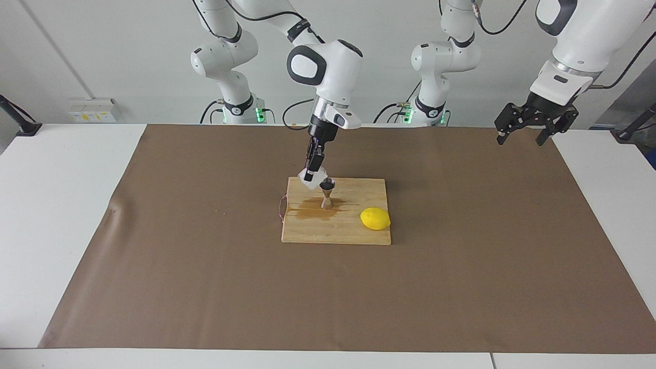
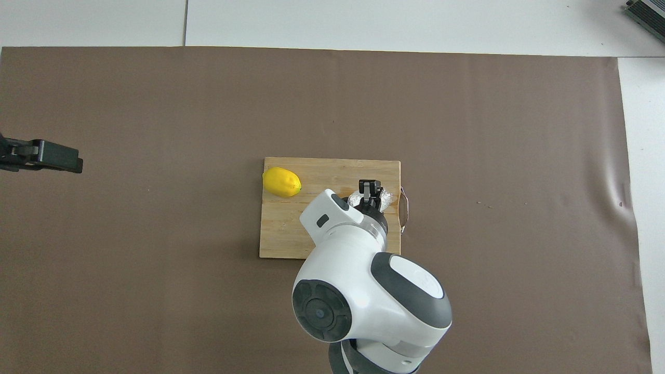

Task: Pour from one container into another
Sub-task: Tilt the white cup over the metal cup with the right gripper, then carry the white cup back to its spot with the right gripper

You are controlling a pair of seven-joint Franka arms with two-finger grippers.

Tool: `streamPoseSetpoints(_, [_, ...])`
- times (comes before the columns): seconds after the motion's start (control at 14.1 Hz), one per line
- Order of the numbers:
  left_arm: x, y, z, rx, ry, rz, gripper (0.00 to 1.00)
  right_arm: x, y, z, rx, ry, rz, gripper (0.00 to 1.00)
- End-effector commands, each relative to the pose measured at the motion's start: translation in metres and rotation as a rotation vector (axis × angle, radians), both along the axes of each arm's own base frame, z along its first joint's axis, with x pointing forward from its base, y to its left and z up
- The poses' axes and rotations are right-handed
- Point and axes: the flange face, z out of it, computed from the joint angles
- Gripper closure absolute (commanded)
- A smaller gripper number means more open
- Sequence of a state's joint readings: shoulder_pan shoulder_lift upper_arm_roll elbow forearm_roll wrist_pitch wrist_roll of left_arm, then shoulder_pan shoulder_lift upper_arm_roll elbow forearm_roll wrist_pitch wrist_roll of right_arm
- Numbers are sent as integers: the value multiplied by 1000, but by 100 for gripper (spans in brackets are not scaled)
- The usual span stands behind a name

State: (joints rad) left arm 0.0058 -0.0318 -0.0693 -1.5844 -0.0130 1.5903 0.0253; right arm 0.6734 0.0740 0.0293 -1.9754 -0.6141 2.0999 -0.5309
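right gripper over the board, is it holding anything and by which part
The right gripper is shut on the whitish cup, gripping it around its body, tilted beside the steel jigger. The left gripper holds nothing.

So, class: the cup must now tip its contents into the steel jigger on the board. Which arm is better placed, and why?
The right. Its right gripper is shut on the cup, tilted just above the jigger. The left gripper waits open, over the mat's edge at its own end.
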Motion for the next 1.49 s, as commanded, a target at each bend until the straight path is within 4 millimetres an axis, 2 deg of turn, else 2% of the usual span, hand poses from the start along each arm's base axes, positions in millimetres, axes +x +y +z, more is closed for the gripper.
streamPoseSetpoints(0.0, [-1, -1, 0, 17, -5, 0, 0, 12, -11, 12, 65, 31, -14, 100])
streamPoseSetpoints(0.36, [-1, -1, 0, 17, -5, -1, 0, 19, -24, 18, 130, 70, -61, 100])
streamPoseSetpoints(0.64, [-1, -1, 0, 17, -5, -1, 0, 43, -68, 20, 211, 169, -88, 100])
streamPoseSetpoints(0.92, [-1, -1, -2, 19, -2, -1, 0, 71, -129, 10, 327, 277, -98, 100])
streamPoseSetpoints(1.0, [-1, -1, -2, 19, -2, -1, 0, 76, -150, 1, 355, 301, -97, 100])
streamPoseSetpoints(1.28, [-1, -2, -2, 19, -2, -3, 0, 86, -207, -18, 420, 355, -56, 100])
streamPoseSetpoints(1.42, [-1, -2, -2, 19, -2, -3, 0, 86, -240, -38, 477, 384, -54, 100])
